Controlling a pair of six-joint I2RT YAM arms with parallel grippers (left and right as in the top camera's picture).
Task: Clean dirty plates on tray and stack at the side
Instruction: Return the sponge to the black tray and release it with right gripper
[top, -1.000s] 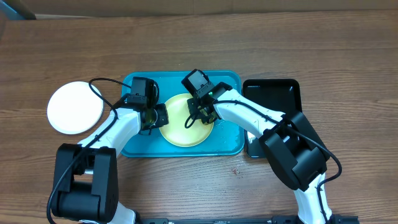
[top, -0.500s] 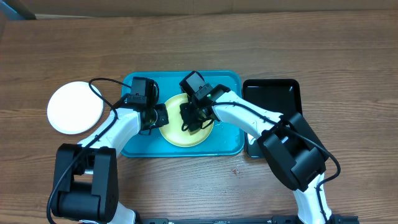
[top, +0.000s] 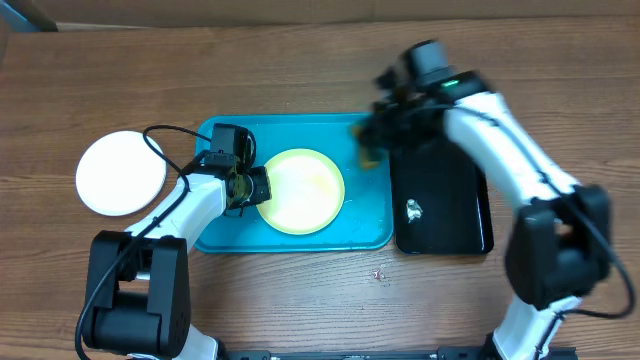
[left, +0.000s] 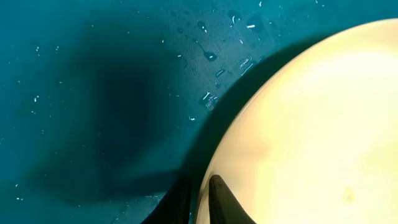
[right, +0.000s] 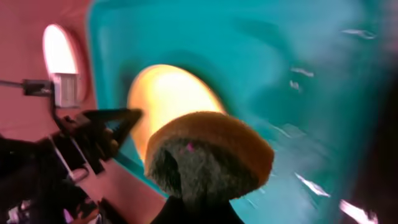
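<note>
A pale yellow-green plate lies in the turquoise tray. My left gripper is shut on its left rim. In the left wrist view the two dark fingertips straddle the plate edge, with my gripper low over the wet tray. My right gripper, blurred, hangs over the tray's right rim, shut on an orange-topped sponge with a dark scrub side. A white plate rests on the table to the left of the tray.
A black tray stands right of the turquoise one, with a small white scrap in it. A tiny crumb lies on the wooden table in front of the trays.
My right arm has swung up and to the right with the sponge, off the yellow-green plate to the tray's right rim. The left gripper has stayed on the plate's rim.
</note>
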